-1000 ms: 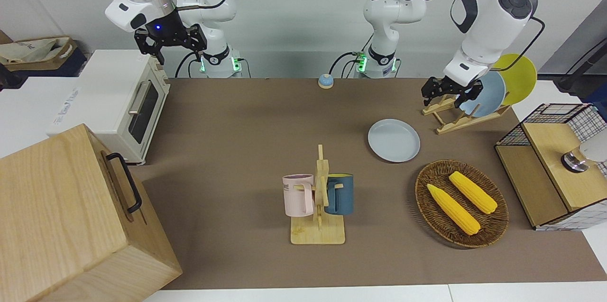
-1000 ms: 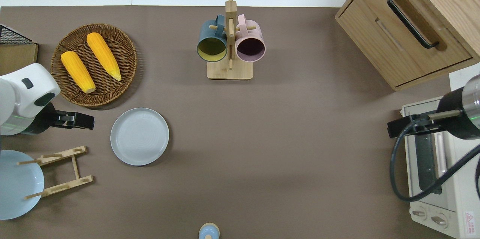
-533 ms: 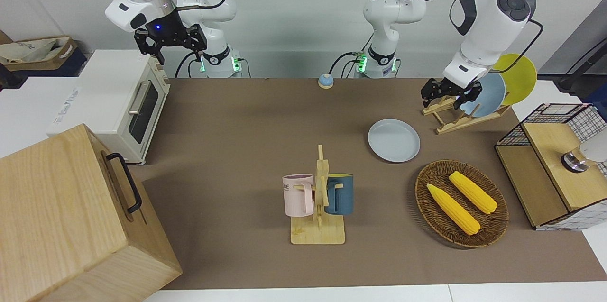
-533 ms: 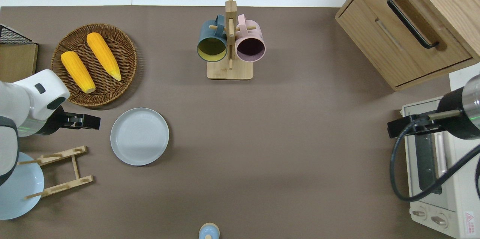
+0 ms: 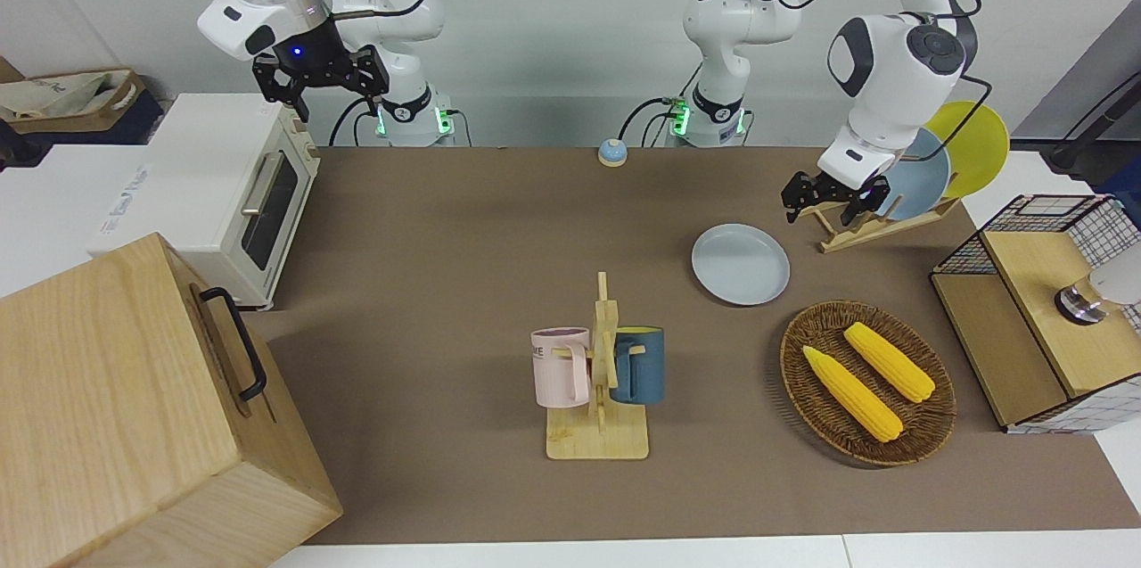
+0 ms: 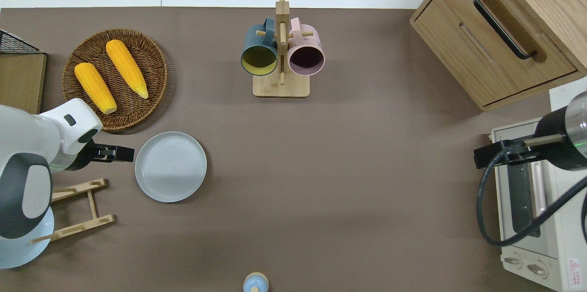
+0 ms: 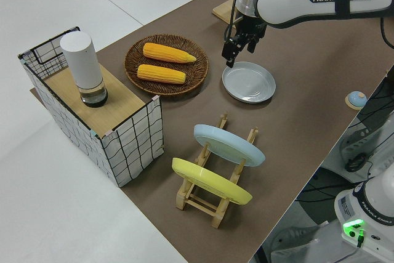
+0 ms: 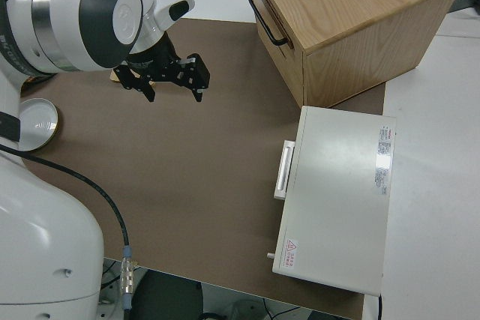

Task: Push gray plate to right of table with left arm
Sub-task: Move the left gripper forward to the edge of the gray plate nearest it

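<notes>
Over the last second we see the left claw (image 6: pixel 123 154) close in on the gray plate (image 6: pixel 170 167), which lies flat on the bench (image 6: pixel 348 182) well below the claw tips, toward the right arm's end. It is still coming down toward the plate. The claw holds nothing; it is fully open, and does not touch the rim. The right arm is parked.
</notes>
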You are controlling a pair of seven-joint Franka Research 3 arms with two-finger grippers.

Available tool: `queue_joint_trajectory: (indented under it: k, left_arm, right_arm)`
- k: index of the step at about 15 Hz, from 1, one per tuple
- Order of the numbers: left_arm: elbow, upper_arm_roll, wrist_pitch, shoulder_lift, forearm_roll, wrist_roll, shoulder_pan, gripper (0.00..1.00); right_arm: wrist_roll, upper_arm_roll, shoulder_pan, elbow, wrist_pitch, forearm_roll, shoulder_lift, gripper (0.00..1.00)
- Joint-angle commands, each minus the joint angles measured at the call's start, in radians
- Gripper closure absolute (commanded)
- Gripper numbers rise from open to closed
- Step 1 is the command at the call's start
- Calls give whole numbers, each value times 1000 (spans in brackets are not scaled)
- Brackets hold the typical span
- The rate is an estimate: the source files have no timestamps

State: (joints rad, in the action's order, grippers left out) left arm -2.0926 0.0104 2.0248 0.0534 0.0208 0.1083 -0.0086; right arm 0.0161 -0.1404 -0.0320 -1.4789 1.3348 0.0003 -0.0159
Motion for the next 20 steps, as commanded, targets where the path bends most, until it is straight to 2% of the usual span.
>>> queue_joint_trajectory:
  k: [1, 11, 20]
  left_arm:
    - [-98, 2, 98, 34, -12, -18, -1, 2]
    - [-211, 3, 242, 22, -12, -18, 4, 2]
    - [-313, 3, 417, -27, -12, -58, 2, 2]
  right_arm:
    - [13, -16, -20, 9, -16, 4, -2, 17]
    - [13, -16, -19, 9, -16, 4, -2, 17]
    - [12, -16, -20, 9, -16, 4, -2, 17]
